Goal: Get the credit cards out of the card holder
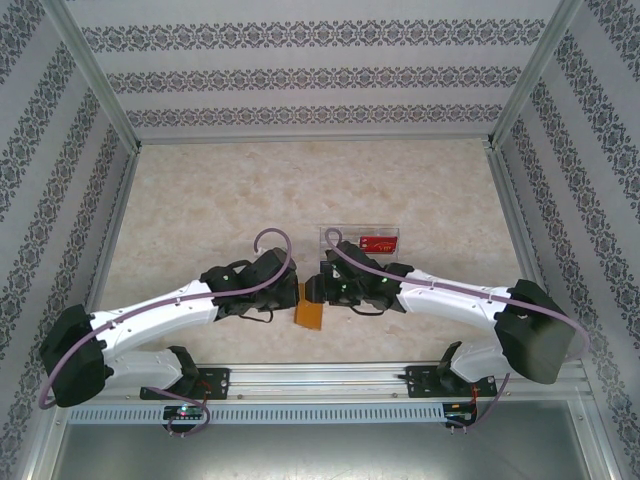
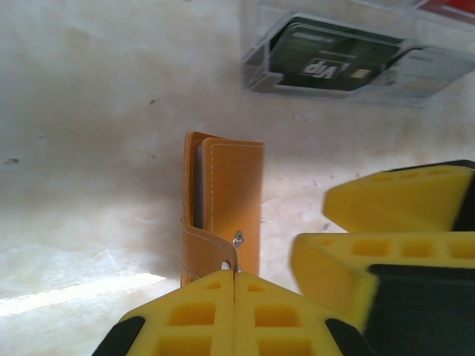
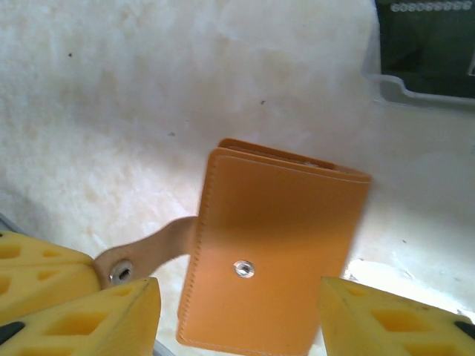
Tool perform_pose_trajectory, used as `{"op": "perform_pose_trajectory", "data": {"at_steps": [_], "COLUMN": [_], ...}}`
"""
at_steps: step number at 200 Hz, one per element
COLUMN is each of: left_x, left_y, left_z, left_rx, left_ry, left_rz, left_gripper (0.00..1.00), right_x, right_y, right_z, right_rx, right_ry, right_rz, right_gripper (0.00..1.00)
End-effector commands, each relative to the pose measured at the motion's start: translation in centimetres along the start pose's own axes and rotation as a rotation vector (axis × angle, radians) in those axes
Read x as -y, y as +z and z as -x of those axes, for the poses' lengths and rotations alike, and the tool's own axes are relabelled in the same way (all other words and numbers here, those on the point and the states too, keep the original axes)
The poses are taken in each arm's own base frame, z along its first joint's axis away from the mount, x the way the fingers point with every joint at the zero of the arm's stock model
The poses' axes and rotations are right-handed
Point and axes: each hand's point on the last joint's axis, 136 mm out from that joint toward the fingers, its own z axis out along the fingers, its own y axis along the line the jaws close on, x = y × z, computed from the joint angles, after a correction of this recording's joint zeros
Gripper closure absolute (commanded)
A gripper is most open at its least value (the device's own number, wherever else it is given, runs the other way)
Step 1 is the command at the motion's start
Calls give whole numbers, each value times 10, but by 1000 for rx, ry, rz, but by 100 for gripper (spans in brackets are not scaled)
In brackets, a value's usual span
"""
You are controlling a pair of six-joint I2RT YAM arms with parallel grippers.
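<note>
Beyond the right gripper (image 3: 239, 323), the bare table (image 3: 111, 111) lies open ahead and to the left. The clear tray (image 2: 260, 70) bars the far right. The card holder (image 3: 278, 259) fills the gap between its parted jaws. The left gripper (image 2: 234, 282), clamped on the holder's strap, crowds its left finger.

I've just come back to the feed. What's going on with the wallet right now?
The left gripper is shut on the strap of the orange card holder, pinning it at the near side. The strap is unsnapped, but the holder is folded closed and nothing has been pulled out of it yet. The right gripper is open, with one finger on each side of the holder. A clear tray beyond it holds a dark card.
</note>
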Motion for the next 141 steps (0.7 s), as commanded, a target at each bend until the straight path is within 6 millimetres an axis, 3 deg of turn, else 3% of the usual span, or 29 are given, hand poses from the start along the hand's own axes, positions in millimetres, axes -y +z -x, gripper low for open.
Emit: {"op": "perform_pose_trajectory", "data": {"at_steps": [1,115,141], "left_x": [18,13,10], "left_y": [-14,-24,-26], "left_z": [12,11,11], "left_rx": [32,50,55], "left_ry": [23,15,13], "left_rz": [-70,-76,-64], "left_gripper": [100,100,100], "right_x": [5,5,14], "right_y": [3,11,10], "right_z": [-7,-13,-14], "right_rx": [-28,-55,-52], "right_ry": [-22,-36,-36], "right_rz": [-48,-66,-101], "right_gripper": [39,40,58]}}
